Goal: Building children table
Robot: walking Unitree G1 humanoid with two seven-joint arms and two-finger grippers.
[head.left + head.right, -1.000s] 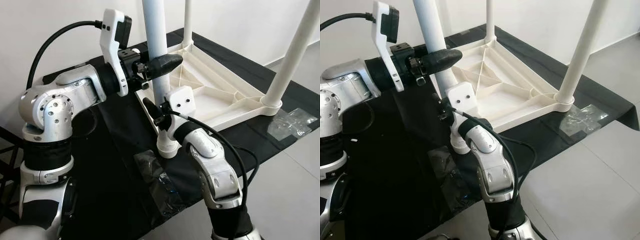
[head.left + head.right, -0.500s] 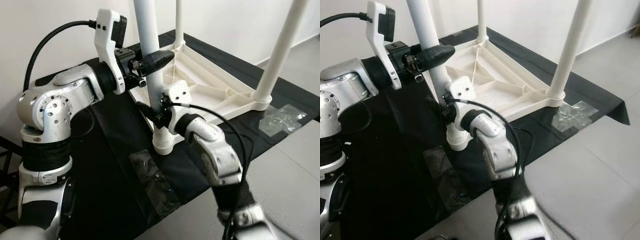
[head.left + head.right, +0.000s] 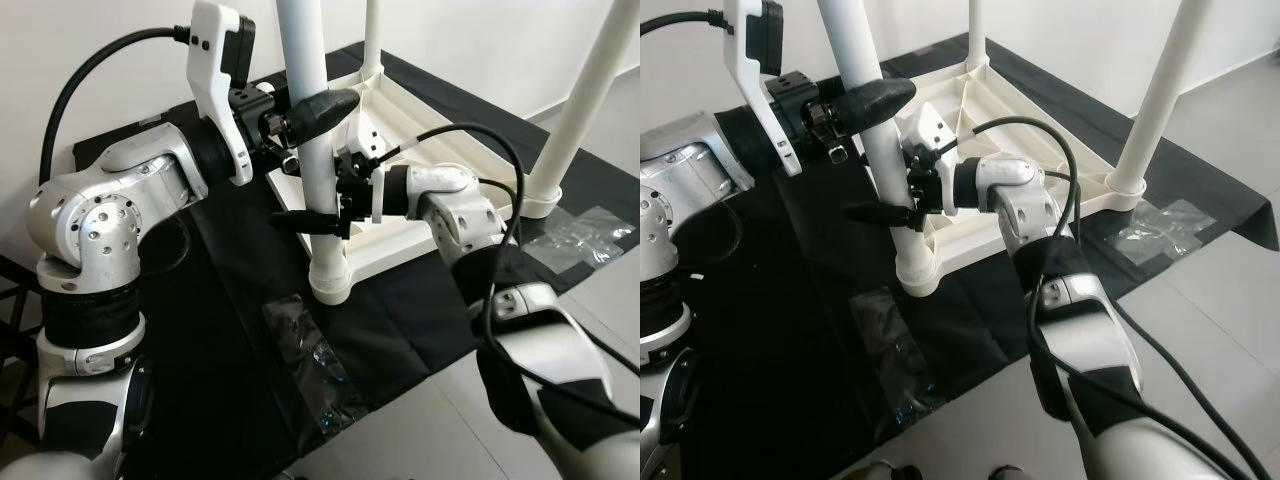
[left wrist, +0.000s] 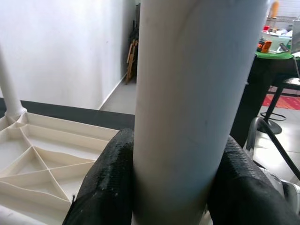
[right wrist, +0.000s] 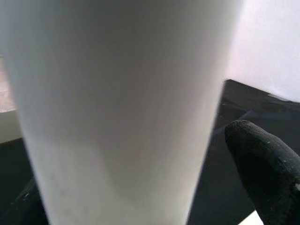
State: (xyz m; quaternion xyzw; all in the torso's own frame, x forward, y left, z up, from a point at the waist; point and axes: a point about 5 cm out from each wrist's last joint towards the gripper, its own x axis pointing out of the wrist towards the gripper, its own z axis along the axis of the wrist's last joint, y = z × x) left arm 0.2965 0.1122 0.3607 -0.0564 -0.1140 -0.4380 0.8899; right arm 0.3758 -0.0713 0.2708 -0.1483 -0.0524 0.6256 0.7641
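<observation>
Two pincers are on one white table leg (image 3: 318, 180), which stands straight up in its socket (image 3: 330, 283) at the near corner of the upside-down tabletop (image 3: 440, 150) on the black bench (image 3: 230, 300). My left pincer (image 3: 312, 108) is squeezed shut around the leg up high, and my right pincer (image 3: 312, 220) reaches in from the right lower down, nearer the socket, its fingers on both sides of the leg, but I cannot tell if they press it. My left wrist view shows both black fingers (image 4: 105, 183) hugging the leg, while my right wrist view shows one fingertip (image 5: 265, 168) beside it.
</observation>
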